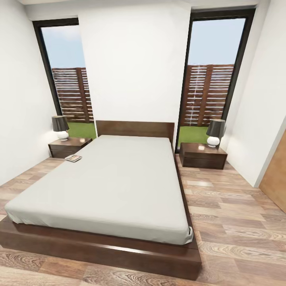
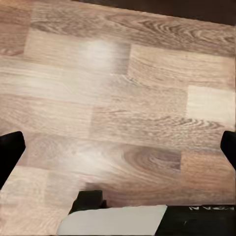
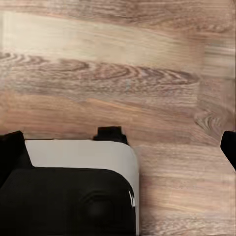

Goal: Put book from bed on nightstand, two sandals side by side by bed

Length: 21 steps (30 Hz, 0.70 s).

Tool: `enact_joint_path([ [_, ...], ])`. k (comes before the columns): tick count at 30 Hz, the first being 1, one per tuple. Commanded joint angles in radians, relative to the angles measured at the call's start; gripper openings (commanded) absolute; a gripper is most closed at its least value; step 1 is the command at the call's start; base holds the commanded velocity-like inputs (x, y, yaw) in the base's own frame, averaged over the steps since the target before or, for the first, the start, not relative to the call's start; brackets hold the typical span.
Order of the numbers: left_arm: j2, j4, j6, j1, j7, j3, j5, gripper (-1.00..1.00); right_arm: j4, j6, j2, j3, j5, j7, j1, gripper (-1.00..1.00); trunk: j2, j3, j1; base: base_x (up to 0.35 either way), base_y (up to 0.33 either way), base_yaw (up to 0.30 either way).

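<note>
Pale grey mattress fills my view from the foot of the bed (image 1: 119, 186), and the book (image 1: 73, 158) lies at its far left edge, just beside the left nightstand (image 1: 68, 147). No sandals in sight yet. Both wrist cameras look down at the plank floor (image 2: 123, 98); my left fingers (image 2: 10, 152) and right fingers (image 3: 12, 152) sit wide apart, holding nothing. I judge the approach comes first — roll up the bed's left side, then reach low and square to the thin cover.
</note>
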Motion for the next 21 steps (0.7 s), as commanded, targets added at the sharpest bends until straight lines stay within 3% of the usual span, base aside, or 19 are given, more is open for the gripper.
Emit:
enact_joint_path([
  [1,0.0,-0.364,-0.004,-0.001,0.0,0.0,0.001,1.0,-0.237,-0.004,0.0,-0.003,-0.001,0.0,-0.001,1.0,-0.001,-0.001,0.0,0.0,0.0,0.0],
  [6,-0.001,-0.369,-0.006,0.0,-0.001,0.001,0.008,1.0,-0.239,-0.007,0.002,-0.011,-0.001,0.003,-0.001,1.0,-0.001,-0.001,0.0,0.0,0.0,0.0],
  [9,0.0,-0.363,-0.007,0.001,0.0,0.002,0.037,1.0,-0.238,-0.009,0.003,-0.013,-0.002,0.008,-0.001,1.0,-0.001,-0.001,0.0,0.0,0.0,0.0],
  [21,0.003,-0.347,-0.007,0.002,0.002,0.004,0.091,1.0,-0.234,-0.009,0.003,-0.022,-0.004,0.005,-0.001,1.0,-0.001,-0.001,0.0,0.0,0.0,0.0],
])
